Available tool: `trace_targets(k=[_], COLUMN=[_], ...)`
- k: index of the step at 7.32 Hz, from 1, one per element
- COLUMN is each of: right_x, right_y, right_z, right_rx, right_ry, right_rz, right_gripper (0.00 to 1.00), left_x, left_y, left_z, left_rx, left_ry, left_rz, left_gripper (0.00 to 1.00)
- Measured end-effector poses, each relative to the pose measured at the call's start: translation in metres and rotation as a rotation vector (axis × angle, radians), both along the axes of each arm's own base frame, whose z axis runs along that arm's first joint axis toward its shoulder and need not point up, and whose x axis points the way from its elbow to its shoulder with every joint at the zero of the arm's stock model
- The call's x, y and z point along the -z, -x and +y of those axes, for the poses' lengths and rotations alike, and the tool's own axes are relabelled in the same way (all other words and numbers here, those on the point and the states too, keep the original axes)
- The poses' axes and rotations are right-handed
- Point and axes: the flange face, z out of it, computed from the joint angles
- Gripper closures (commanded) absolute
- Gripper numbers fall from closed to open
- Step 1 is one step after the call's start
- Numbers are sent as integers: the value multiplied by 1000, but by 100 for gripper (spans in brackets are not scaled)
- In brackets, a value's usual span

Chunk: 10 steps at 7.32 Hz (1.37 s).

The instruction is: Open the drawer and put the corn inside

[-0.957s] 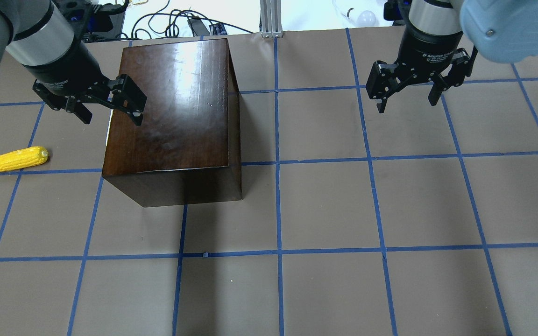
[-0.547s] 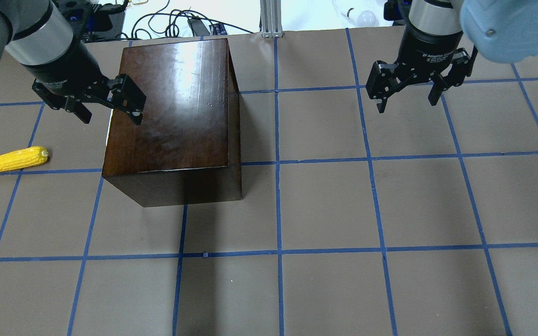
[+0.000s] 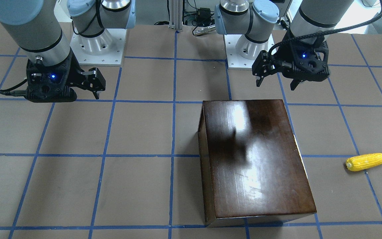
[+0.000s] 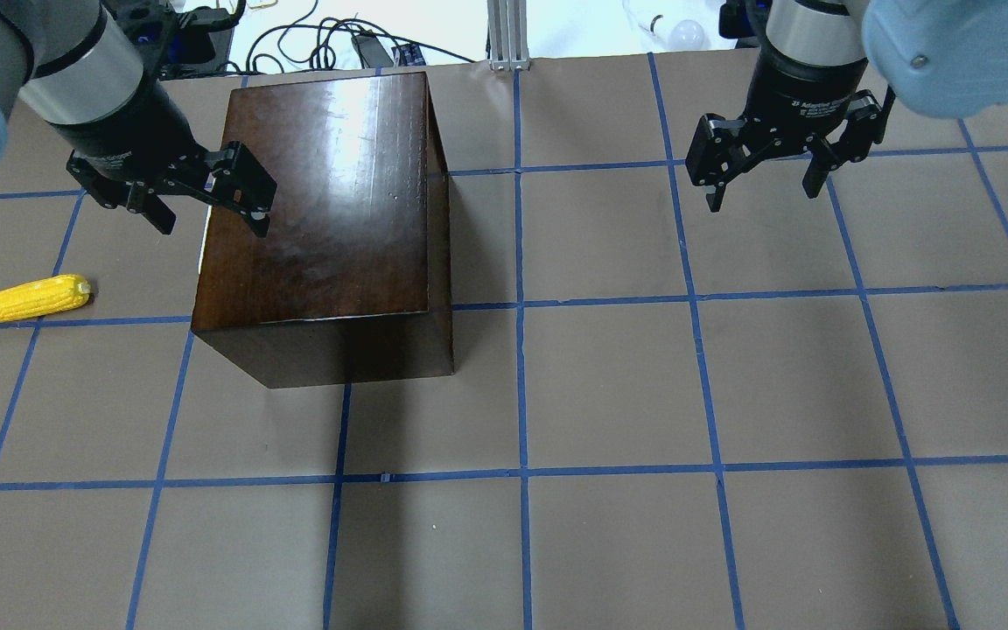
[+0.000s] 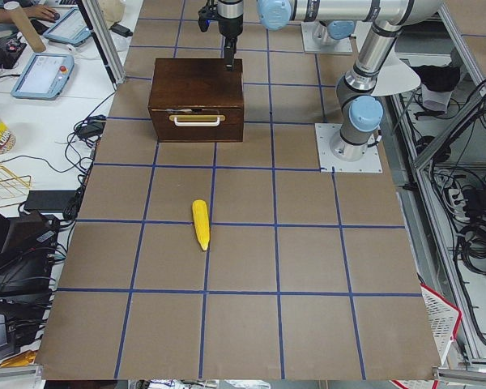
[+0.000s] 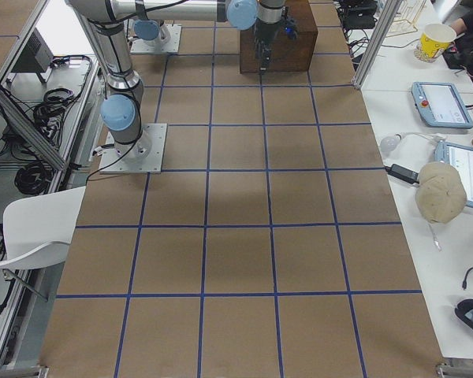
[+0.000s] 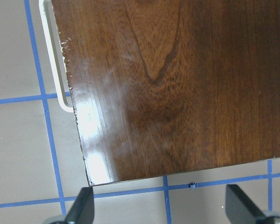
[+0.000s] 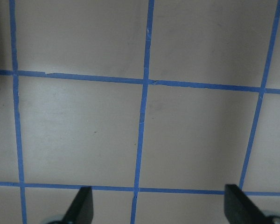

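The glossy dark-brown box (image 4: 329, 219) stands on the table's left half; it also shows in the front-facing view (image 3: 254, 159). Its drawer (image 5: 196, 121) is shut, with a pale handle (image 7: 53, 70) on the face toward the robot's left. The yellow corn (image 4: 27, 298) lies on the table left of the box, also in the front-facing view (image 3: 367, 161) and the left view (image 5: 201, 224). My left gripper (image 4: 209, 219) is open and empty above the box's handle-side edge. My right gripper (image 4: 762, 197) is open and empty over bare table at the far right.
The table (image 4: 609, 394) is brown with blue tape grid lines. Cables and a metal post (image 4: 508, 35) lie beyond the far edge. The arm bases (image 3: 95, 43) stand at the robot's side of the table.
My left arm has shifted very slightly over the box's edge. The box, the corn and the right arm have not moved.
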Motion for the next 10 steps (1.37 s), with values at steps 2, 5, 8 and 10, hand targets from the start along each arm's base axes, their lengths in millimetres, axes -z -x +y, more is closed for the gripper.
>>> trace_targets(k=[2, 5, 8, 10], right_x=[0, 0, 0, 0], right_y=[0, 0, -1, 0], right_z=[0, 0, 0, 0], right_rx=[0, 0, -1, 0], right_ry=[0, 0, 0, 0], right_rz=[0, 0, 0, 1], right_gripper=[0, 0, 0, 0], left_x=[2, 7, 30, 64], left_y=[-2, -23, -87, -149], left_z=[1, -7, -29, -51], left_rx=[5, -26, -5, -35], left_ry=[-4, -16, -59, -80], left_rz=[-1, -3, 17, 131], left_gripper=[0, 0, 0, 0])
